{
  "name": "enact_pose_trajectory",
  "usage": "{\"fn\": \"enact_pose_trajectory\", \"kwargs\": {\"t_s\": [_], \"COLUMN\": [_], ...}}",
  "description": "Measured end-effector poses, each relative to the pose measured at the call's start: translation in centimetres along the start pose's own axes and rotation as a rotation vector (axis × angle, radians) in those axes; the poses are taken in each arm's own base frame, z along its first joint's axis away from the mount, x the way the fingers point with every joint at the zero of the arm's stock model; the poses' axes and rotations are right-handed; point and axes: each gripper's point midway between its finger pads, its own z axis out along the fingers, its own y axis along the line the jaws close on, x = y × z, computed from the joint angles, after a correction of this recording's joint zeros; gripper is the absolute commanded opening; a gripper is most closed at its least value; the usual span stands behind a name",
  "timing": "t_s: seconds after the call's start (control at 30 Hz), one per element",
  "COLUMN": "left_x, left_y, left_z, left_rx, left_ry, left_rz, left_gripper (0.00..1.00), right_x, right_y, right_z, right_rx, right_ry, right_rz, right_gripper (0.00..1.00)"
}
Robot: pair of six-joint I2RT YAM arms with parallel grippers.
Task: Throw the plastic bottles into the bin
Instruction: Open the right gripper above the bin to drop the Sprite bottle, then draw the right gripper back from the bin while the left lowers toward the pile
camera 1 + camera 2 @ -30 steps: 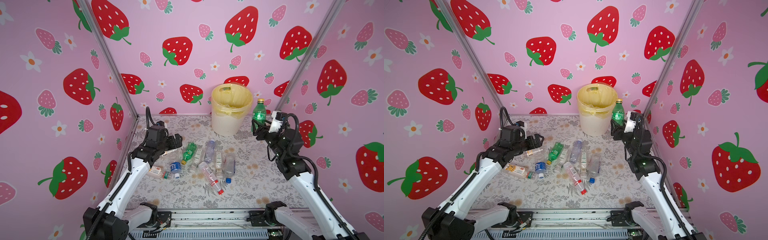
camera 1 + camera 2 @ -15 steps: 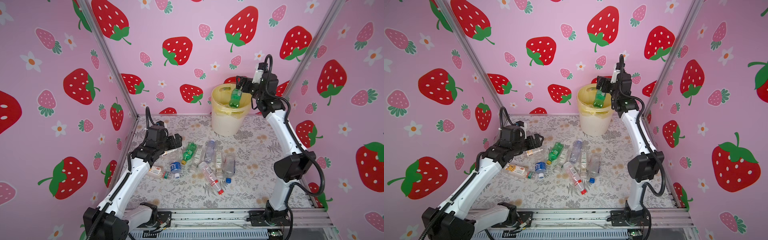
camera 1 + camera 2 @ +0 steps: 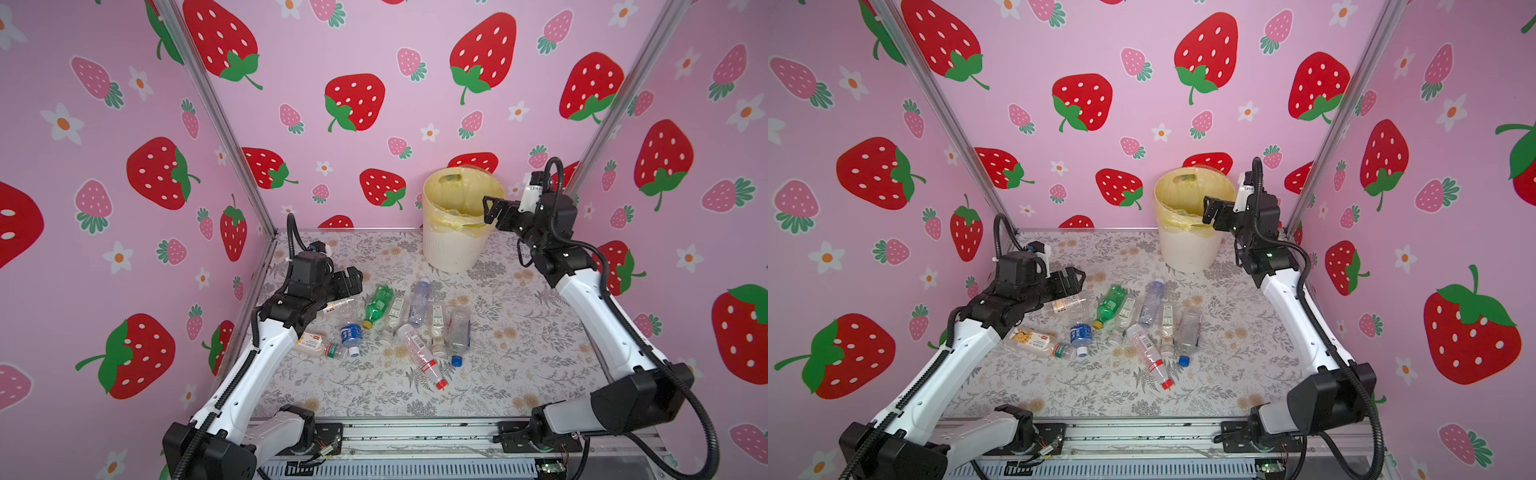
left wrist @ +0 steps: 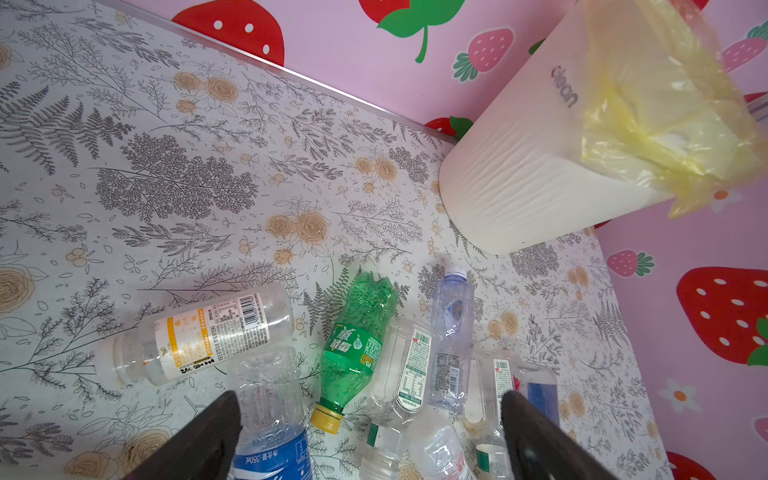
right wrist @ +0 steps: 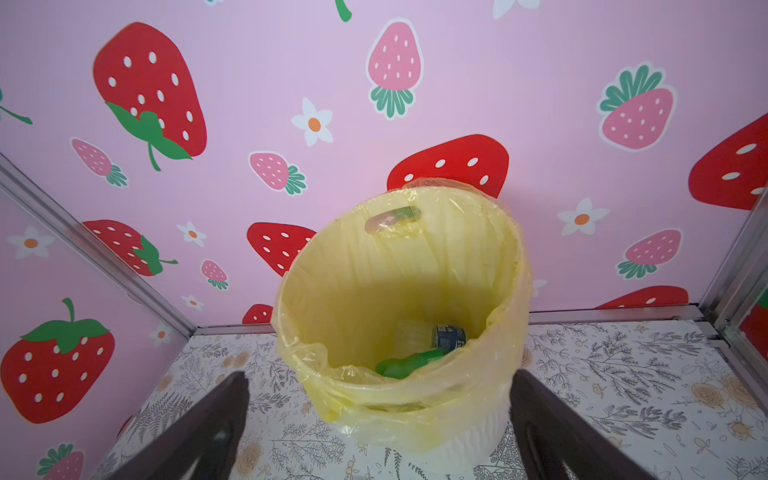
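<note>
— Pink strawberry-print walls (image 3: 291, 62) are enclosing a floral tabletop (image 3: 519, 332). Where are the arms working?

— The right gripper (image 3: 491, 212) is hovering at three o'clock of the bin (image 3: 451, 249), jaws spread wide and holding nothing. The left gripper (image 3: 349, 280) is hanging at nine o'clock of the plastic bottles (image 3: 415, 316), jaws also wide apart and empty.

— Where are those bottles lying?

— About ten are lying clustered at table centre, at six o'clock of the bin, which is standing at twelve o'clock by the back wall.

— Which step is happening?

— I am judging a drop as finished; the next move is calling for a fresh pick, jaws closing across one bottle's body.

— Is any view adding more?

— The right wrist view is looking into the bin, showing a green bottle (image 5: 409, 361) and a dark-labelled bottle (image 5: 449, 336) at the bottom, hidden from both top views. The left wrist view is showing a yellow-capped green bottle (image 4: 357, 328) just ahead of that gripper's open fingers.
</note>
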Motion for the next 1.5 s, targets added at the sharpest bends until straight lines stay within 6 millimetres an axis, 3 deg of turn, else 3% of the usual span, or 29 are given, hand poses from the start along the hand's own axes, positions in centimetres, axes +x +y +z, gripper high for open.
{"fn": "enact_pose_trajectory", "kwargs": {"t_s": [0.1,0.33,0.47,0.77,1.13,1.5], "left_x": [0.0,0.3,0.7,1.7,3.5,4.3], "left_y": [0.0,0.3,0.6,1.5,5.4,9.2], "left_z": [0.0,0.7,1.1,1.3,0.5,-0.8], "left_rx": [-0.001,-0.014,-0.024,-0.067,-0.276,-0.484], "left_ry": [0.001,0.019,0.038,0.077,0.116,0.063], "left_rz": [0.0,-0.002,-0.003,-0.019,-0.105,-0.288], "left_gripper": [0.99,0.99,0.99,0.99,0.99,0.99], "right_x": [1.4,8.7,11.4,13.9,18.5,20.1], "right_y": [-0.3,-2.1,-2.6,-2.9,-4.1,-4.6], "right_z": [-1.1,-1.9,-3.1,-4.9,-5.5,-6.3], "right_rx": [0.003,0.025,0.022,0.01,0.032,0.043], "right_ry": [0.013,0.163,0.21,0.24,0.335,0.359], "right_rz": [-0.001,0.005,0.009,0.021,0.049,0.065], "right_gripper": [0.99,0.99,0.99,0.99,0.99,0.99]}}
